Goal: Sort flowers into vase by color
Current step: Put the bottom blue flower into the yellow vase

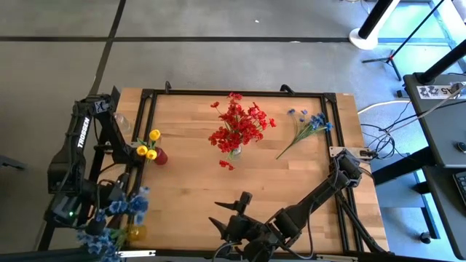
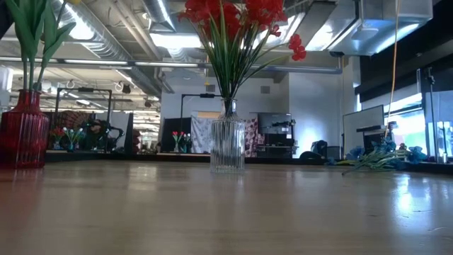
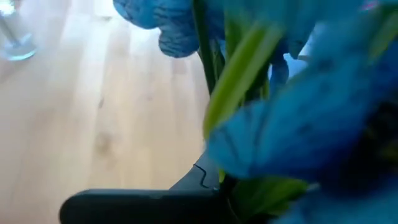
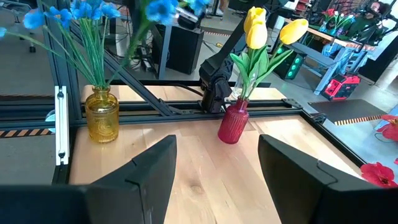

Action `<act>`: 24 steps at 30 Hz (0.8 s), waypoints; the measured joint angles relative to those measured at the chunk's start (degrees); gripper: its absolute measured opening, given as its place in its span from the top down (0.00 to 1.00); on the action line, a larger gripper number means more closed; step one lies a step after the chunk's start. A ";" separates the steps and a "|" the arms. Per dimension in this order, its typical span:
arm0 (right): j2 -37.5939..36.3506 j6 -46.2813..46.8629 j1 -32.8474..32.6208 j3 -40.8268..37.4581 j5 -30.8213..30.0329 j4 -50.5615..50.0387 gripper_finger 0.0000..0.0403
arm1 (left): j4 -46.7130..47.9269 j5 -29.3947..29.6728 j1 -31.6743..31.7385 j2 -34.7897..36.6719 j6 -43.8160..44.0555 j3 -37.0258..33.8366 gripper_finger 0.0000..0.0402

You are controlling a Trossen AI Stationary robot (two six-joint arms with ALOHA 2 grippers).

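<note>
We have a blue spray in the amber vase, left tool shut and empty beside it; right tool gaping idle; blue sprig is waiting on the desk.

from above we see a wooden bench. red flowers stand in a clear vase near the centre. loose blue flowers lie toward the far right corner. yellow flowers sit in a red vase by the left edge. the left gripper is shut and empty beside blue flowers at the near left corner, which stand in an amber vase. the right gripper rests at the near edge, fingers apart.
</note>
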State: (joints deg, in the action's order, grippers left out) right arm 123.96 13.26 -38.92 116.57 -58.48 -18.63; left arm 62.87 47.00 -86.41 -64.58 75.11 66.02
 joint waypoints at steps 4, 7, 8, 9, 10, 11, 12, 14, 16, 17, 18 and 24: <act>0.00 -0.02 0.00 0.00 0.02 0.00 0.44 | -5.44 0.55 0.00 0.00 -5.83 0.00 0.98; 0.00 -0.02 0.01 0.00 0.00 0.00 0.44 | -7.59 1.99 -0.47 0.00 -9.16 0.00 0.99; 0.00 -0.02 0.01 0.00 0.00 -0.02 0.44 | -7.71 2.77 -0.82 0.00 -9.69 0.00 0.99; 0.00 -0.02 0.02 0.00 0.00 -0.01 0.44 | -7.71 3.69 -1.15 0.00 -10.15 0.00 0.99; 0.00 -0.02 0.02 0.00 0.00 0.00 0.44 | -7.71 4.43 -1.51 0.00 -10.56 0.00 0.99; 0.00 -0.02 0.00 0.00 0.00 0.00 0.44 | -7.72 5.11 -1.86 0.00 -10.90 0.02 0.99; 0.00 -0.02 0.00 0.00 0.00 0.00 0.44 | -7.72 5.96 -2.27 0.00 -11.14 0.02 0.99; 0.00 -0.02 0.00 0.00 0.00 0.00 0.44 | -7.71 8.10 -3.43 -0.03 -11.37 0.02 0.99; 0.00 -0.02 0.00 0.00 0.00 0.00 0.44 | -7.48 10.62 -4.70 -0.60 -11.41 0.04 0.99; 0.00 -0.02 0.00 0.00 0.00 -0.01 0.44 | -7.22 11.74 -5.28 -1.12 -11.39 0.04 0.99; 0.00 -0.02 0.00 0.00 0.01 -0.02 0.44 | -6.93 12.69 -5.77 -1.73 -11.40 0.04 0.99; 0.00 -0.02 0.00 0.00 0.00 -0.04 0.44 | -5.81 18.09 -6.54 -6.19 -11.39 0.04 0.99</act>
State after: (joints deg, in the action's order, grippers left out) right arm 123.96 13.23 -38.92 116.57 -58.48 -18.68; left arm 57.06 65.10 -92.95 -70.76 63.72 66.06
